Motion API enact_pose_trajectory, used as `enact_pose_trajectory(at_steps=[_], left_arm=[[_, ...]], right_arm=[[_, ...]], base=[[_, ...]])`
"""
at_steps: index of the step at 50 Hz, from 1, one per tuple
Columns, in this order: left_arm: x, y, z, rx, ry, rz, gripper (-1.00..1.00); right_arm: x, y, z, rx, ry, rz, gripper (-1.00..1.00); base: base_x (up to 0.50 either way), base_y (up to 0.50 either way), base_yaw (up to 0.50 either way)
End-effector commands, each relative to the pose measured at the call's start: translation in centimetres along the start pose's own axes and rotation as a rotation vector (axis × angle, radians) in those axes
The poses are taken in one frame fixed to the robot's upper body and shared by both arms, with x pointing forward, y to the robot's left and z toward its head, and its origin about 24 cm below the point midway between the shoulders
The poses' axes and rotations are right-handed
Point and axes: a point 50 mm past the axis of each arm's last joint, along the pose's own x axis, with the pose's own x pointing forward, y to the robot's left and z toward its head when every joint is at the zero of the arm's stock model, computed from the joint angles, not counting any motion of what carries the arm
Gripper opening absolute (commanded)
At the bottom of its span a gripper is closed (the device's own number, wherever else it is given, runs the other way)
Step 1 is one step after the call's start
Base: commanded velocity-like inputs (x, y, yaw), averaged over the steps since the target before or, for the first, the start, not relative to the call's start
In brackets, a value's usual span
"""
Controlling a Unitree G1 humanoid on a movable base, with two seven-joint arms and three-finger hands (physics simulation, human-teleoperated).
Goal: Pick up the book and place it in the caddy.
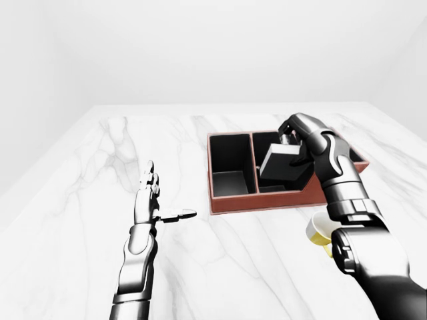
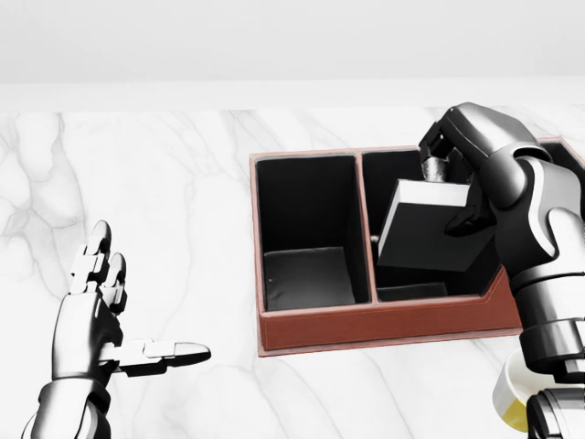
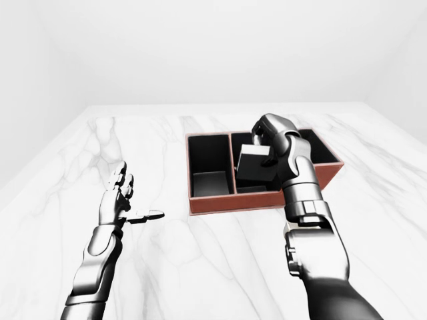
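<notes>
Caddy [image 2: 384,329] sits on the marble table [image 2: 183,183], right of centre in the head view; its left compartment holds nothing visible, and the book [image 2: 430,229] hangs tilted over the compartment right of the divider, partly down inside the caddy walls. Right hand [image 2: 475,151] is above the caddy's right part, fingers wrapped on the book's top and right side; left hand [image 2: 96,311] is well left of the caddy, fingers spread, over the table. A small cup [image 1: 319,231] stands just below the caddy's lower right corner in the left-eye view, partly behind the right forearm.
</notes>
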Motion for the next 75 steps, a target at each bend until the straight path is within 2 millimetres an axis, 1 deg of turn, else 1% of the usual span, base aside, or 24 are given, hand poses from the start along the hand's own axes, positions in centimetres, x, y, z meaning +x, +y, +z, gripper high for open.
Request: enact_pose_trajectory(at_steps=[1, 13, 27, 41, 52, 56, 68, 75], left_arm=[[0.0, 0.1, 0.0, 0.000, 0.000, 0.002, 1.00], [0.0, 0.1, 0.1, 0.004, 0.002, 0.005, 1.00], [0.0, 0.2, 0.0, 0.007, 0.008, 0.009, 1.00], [0.0, 0.1, -0.1, 0.008, 0.011, 0.009, 1.00], [0.0, 0.1, -0.1, 0.007, 0.011, 0.009, 1.00], [0.0, 0.2, -0.1, 0.007, 0.011, 0.010, 1.00], [0.1, 0.2, -0.1, 0.006, 0.009, 0.011, 1.00], [0.1, 0.2, 0.0, 0.006, 0.009, 0.011, 1.00]], right_arm=[[0.4, 0.4, -0.1, -0.002, 0.021, -0.009, -1.00], [0.5, 0.8, -0.1, -0.008, 0.027, 0.000, -1.00], [0.8, 0.7, -0.1, -0.015, 0.031, -0.001, -1.00], [1.1, 0.2, 0.0, -0.044, 0.021, -0.020, -1.00], [1.3, 0.1, 0.3, -0.063, 0.012, -0.030, -1.00], [1.5, 0.5, 0.2, -0.101, 0.017, -0.036, -1.00], [1.9, 1.6, 0.7, -0.132, -0.005, -0.028, -1.00], [2.1, 2.6, 0.7, -0.142, -0.001, -0.017, -1.00]], base=[[0.00, 0.00, 0.00], [0.00, 0.00, 0.00], [0.00, 0.00, 0.00], [0.00, 0.00, 0.00], [0.00, 0.00, 0.00], [0.00, 0.00, 0.00], [0.00, 0.00, 0.00], [0.00, 0.00, 0.00]])
